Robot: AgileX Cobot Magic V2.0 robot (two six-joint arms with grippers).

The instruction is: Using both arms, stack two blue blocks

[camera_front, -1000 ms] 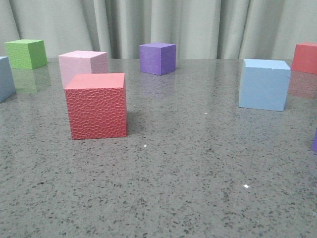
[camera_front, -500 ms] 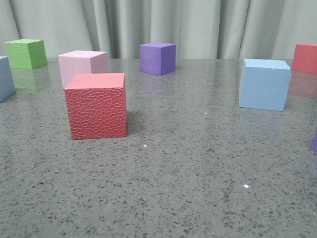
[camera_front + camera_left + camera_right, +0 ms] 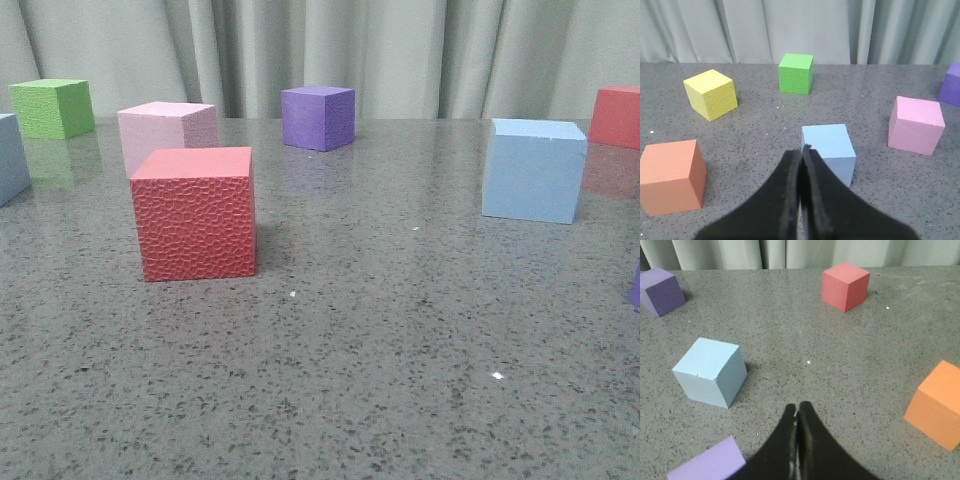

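Both sets of jaws together, empty; blue blocks [image 3: 828, 152] [image 3: 710, 371] just ahead; descending unopened risks shoving them aside.

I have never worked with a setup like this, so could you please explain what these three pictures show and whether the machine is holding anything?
This is a two-armed robot at a speckled grey table. One picture looks forward from the robot over the table; the other two come from cameras on its wrists. The black wedge low in each wrist picture is a gripper: the left gripper and the right gripper both have their fingers pressed together, holding nothing. Coloured cubes stand scattered apart. The ones to be stacked are two blue blocks: one just beyond the left gripper, the other near the right gripper. Neither is touched yet.
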